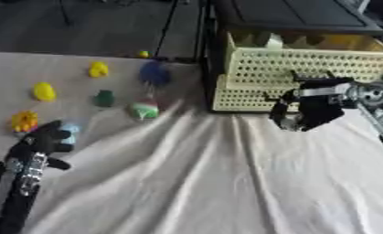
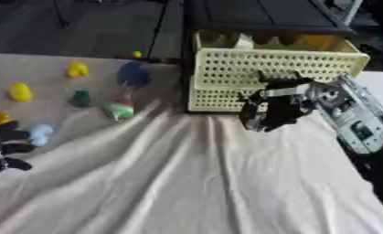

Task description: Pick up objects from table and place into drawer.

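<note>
A wrinkled white cloth [image 1: 210, 183] covers the table. About 7 toys [image 1: 104, 98] lie far left, not yet in the drawer [image 1: 306, 68] at far right. My left hand [image 1: 46, 141] is spread open beside a pale-blue toy [image 1: 70, 132]; my right hand [image 1: 310, 112] hangs curled, holding nothing.

Table [image 1: 34, 68] under wrinkled white cloth [image 1: 210, 183]; small coloured toys [image 1: 98, 69] upper left, cream perforated drawer [image 1: 306, 68] behind.

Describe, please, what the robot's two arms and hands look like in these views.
Both hands are black. The left hand tops a slim black forearm with a silver, ribbed wrist section. The right hand is bulkier, with a pale band across its back, and joins a silver-grey forearm with a round joint.
</note>
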